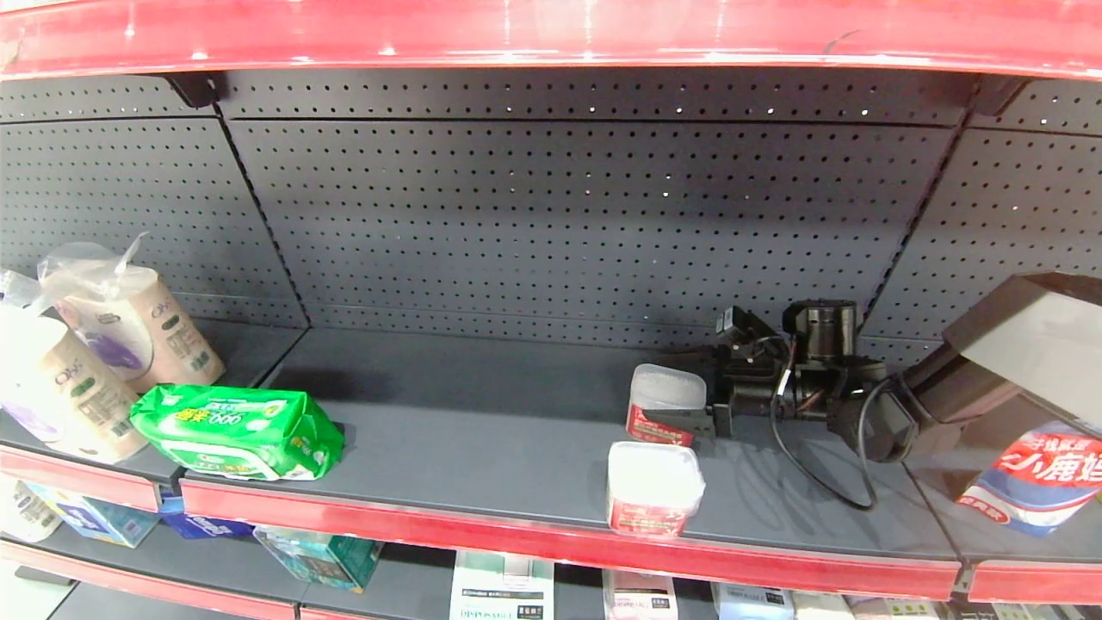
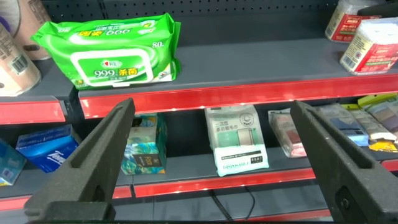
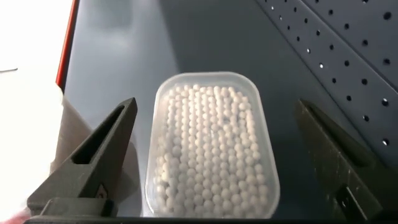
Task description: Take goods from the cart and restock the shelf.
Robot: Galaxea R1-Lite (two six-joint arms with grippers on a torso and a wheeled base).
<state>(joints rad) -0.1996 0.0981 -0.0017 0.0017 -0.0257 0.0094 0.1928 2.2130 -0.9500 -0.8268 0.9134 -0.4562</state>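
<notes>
Two are placed on the grey metal shelf [image 1: 482, 430], right of centre: a translucent red-labelled plastic tub of white beads [image 1: 653, 486] at the near edge and a matching far tub [image 1: 665, 403] behind. The far tub is flanked by the right gripper [image 3: 216, 112], jaws spread, not clamped. On the left gripper [image 2: 211, 109] jaws are spread, empty. More restocking is judged outstanding.

Bead-filled rear tub [image 1: 664, 403] and front tub [image 1: 652, 486] stand upright on shelf [image 1: 482, 430].
</notes>
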